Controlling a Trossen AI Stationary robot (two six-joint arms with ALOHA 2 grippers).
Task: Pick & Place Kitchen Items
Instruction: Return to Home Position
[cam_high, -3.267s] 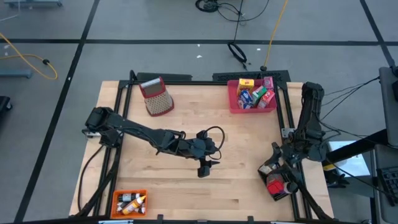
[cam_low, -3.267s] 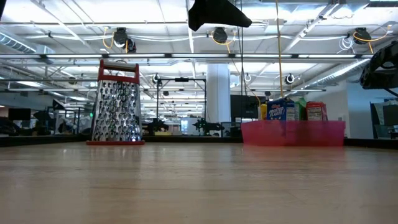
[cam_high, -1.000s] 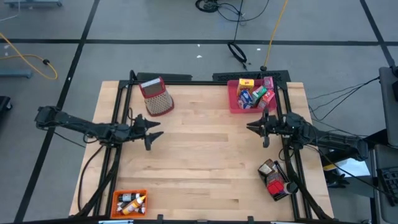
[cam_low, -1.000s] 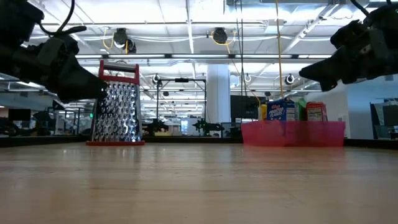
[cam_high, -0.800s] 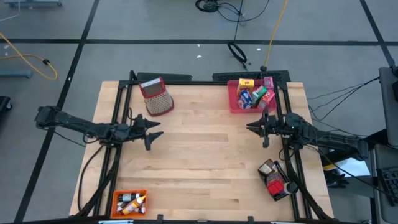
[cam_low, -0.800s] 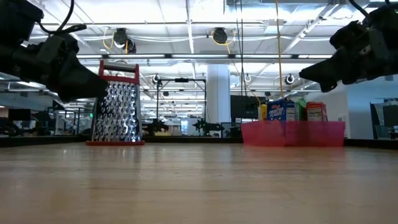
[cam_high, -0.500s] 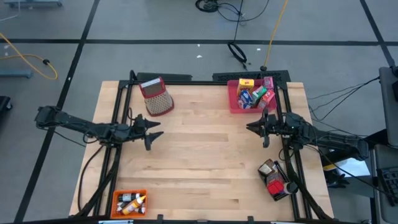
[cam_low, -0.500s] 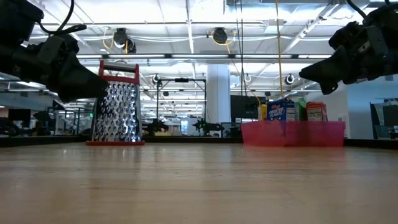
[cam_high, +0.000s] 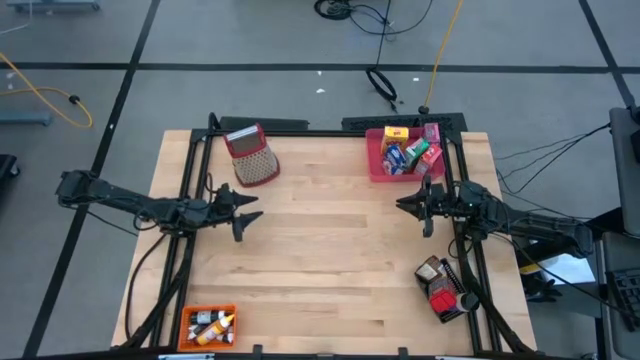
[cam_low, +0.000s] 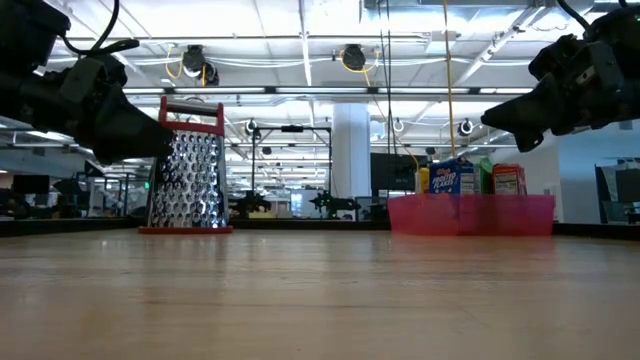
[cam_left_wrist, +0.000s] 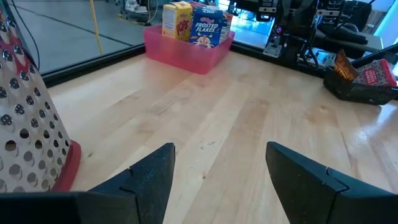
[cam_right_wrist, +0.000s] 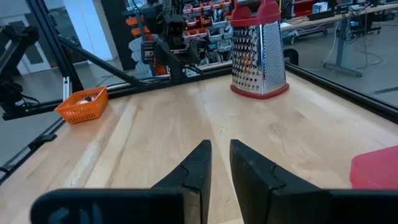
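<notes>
High, low and wrist views at the return-to-home step. The kitchen items are seen sorted into three bins: boxes and packets in the pink bin at 1 o'clock on the tabletop, among them a yellow cereal box; small bottles in the orange bin at 7 o'clock; and a red packet in the black bin at 4 o'clock. A grater stands upright at 11 o'clock.

The task is judged complete or nearly so, and the hazards are those of arm travel. The left gripper is held above the tabletop's 9 o'clock edge, near the grater; a low swing toward 11 o'clock could tip it. The right gripper is held at 3 o'clock, near the pink bin's closest corner; a sweep toward 1 o'clock could clip the rim and shift the bin.

In the left wrist view the fingers are spread wide, with bare wood between them; nothing is held or touched. In the right wrist view the fingers are drawn almost together, only a narrow slit being left, and nothing is gripped.
</notes>
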